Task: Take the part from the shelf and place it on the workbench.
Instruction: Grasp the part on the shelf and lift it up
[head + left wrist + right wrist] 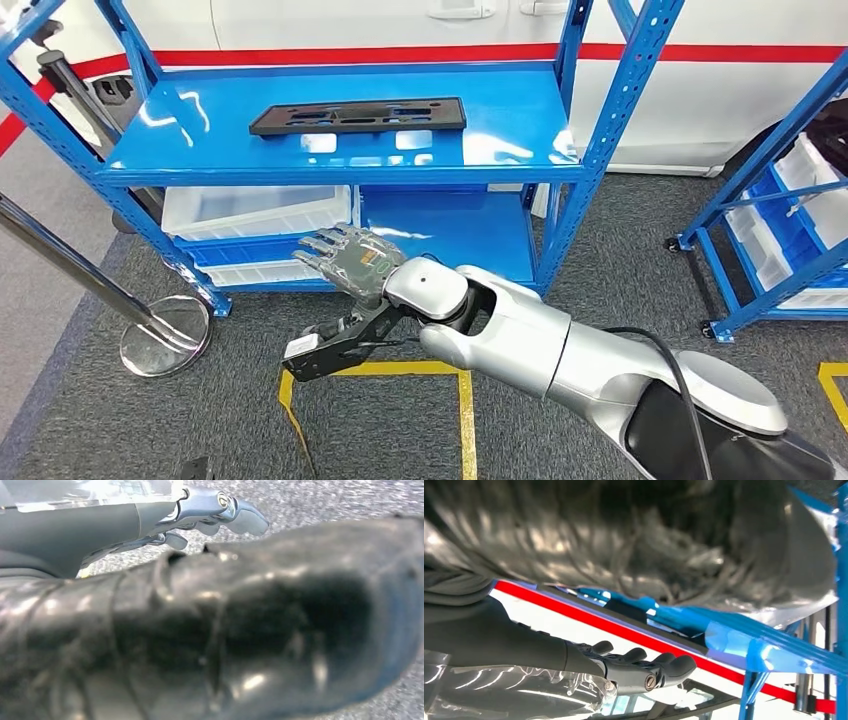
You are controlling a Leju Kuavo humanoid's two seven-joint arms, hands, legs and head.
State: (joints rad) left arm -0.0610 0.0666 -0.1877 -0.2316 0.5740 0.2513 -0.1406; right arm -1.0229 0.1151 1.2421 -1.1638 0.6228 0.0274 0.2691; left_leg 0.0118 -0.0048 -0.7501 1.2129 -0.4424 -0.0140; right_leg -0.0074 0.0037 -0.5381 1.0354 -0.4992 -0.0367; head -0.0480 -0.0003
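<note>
**Blue shelf, black part waiting**

Grey carpet lies under a blue shelf [340, 160]. On its top board lies a flat black part [358, 116], easy to reach from the front. The right hand [345, 262] is raised below that board, fingers spread, holding nothing, probably going up for the part. White bins [250, 212] sit lower down; what is inside I cannot tell. The left hand [220, 515] holds nothing, fingers loosely bent

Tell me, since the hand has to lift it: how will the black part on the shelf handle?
The black part lies flat and thin with cutouts, so probably rigid and fairly light. On the glossy blue shelf it may slide when nudged.
</note>
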